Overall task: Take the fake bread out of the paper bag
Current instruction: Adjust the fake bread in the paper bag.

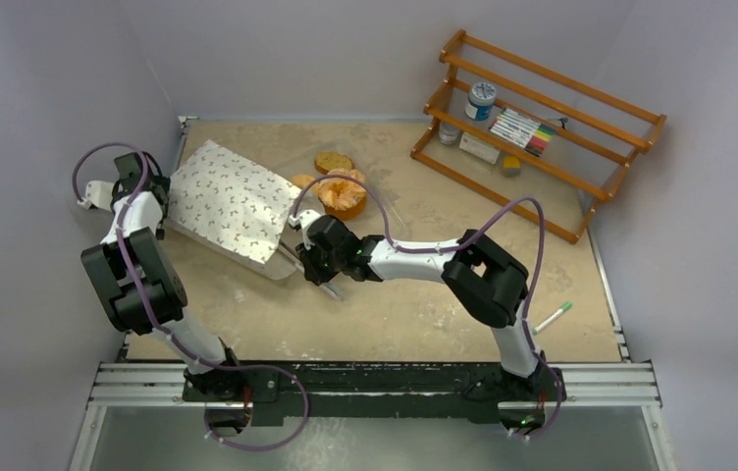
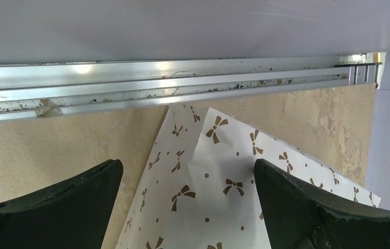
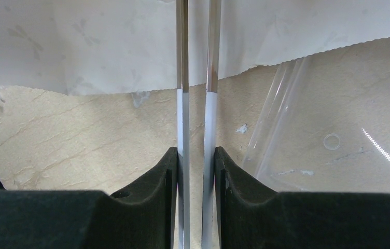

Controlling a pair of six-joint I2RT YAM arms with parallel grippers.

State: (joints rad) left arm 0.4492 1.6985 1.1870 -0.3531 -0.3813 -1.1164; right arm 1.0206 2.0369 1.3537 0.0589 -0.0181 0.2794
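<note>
Right gripper (image 3: pixel 195 155) was clamped on the metal tongs (image 3: pixel 182 114), both blades squeezed near-parallel between its fingers. The blades ran past the serrated lip of the paper bag (image 1: pixel 223 201) and into its mouth. Tips were hidden inside, so I couldn't tell if they had anything pinched.

Left gripper (image 2: pixel 187 167) had its jaws wide open, straddling the bag's closed end by the aluminium rail (image 2: pixel 130 78), not gripping the paper. The bag lay flat on the table (image 1: pixel 424 314), mouth toward the right arm.

Fake bread (image 1: pixel 343 194): three golden-orange pieces were out, clustered just beside the bag's far right edge, near the clear tray (image 3: pixel 333 155). Couldn't see whether more was inside the bag.

Looked like mid-retrieval, tongs in and fishing for another piece. Next move would call for holding the squeeze and drawing straight back along the bag's axis so the lip doesn't snag. The left jaws would probably need to pin the closed end, else the bag likely slides along with the tongs.
</note>
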